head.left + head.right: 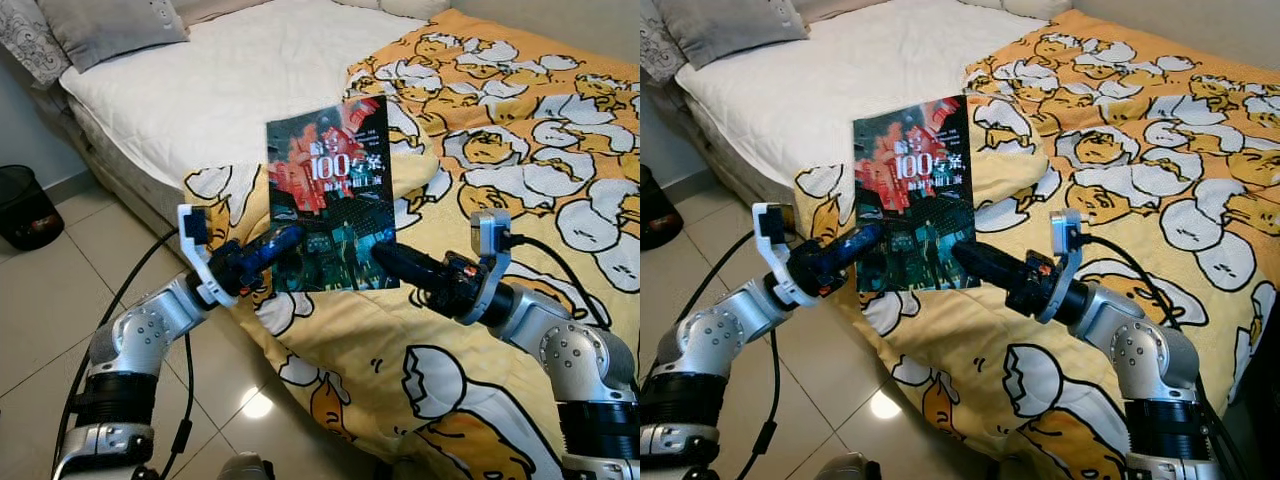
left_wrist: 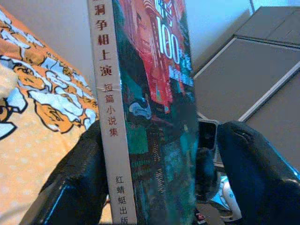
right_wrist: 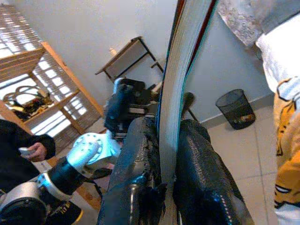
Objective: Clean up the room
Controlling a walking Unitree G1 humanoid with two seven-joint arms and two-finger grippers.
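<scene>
Only the right set of fingers is clamping the book (image 1: 332, 195) right now. The right gripper (image 1: 392, 262) is pinching the page edge near the bottom right corner, with its two black fingers (image 3: 201, 180) pressed tight on either side of the pages. The left gripper (image 1: 283, 243) is coming in from the other side, and its fingers (image 2: 75, 180) are straddling the spine end near the bottom left corner: one is flat against the back, while the other is sitting a bit off the front cover in the left wrist view, so it's not holding the book.

The book itself is a paperback with a dark teal and black cover, a big splash of red artwork up top and a white "100" with Chinese characters next to it. The spine is pale, with red Chinese text running down it.

It's standing upright in the air between the two grippers, long axis vertical, title end up, front cover facing back toward the head camera, tilting just slightly.

Behind and under it is the bed (image 1: 230, 90), with a white mattress and a yellow blanket (image 1: 520, 150) covered in cartoon egg characters hanging over the corner. A grey pillow (image 1: 105, 28) is sitting at the head end, and a black mesh wastebasket (image 1: 25, 207) is standing on the tiled floor (image 1: 60, 300) by the wall. In the right wrist view a person's hand (image 3: 36, 151) is showing beside a wooden shelf (image 3: 37, 84).
</scene>
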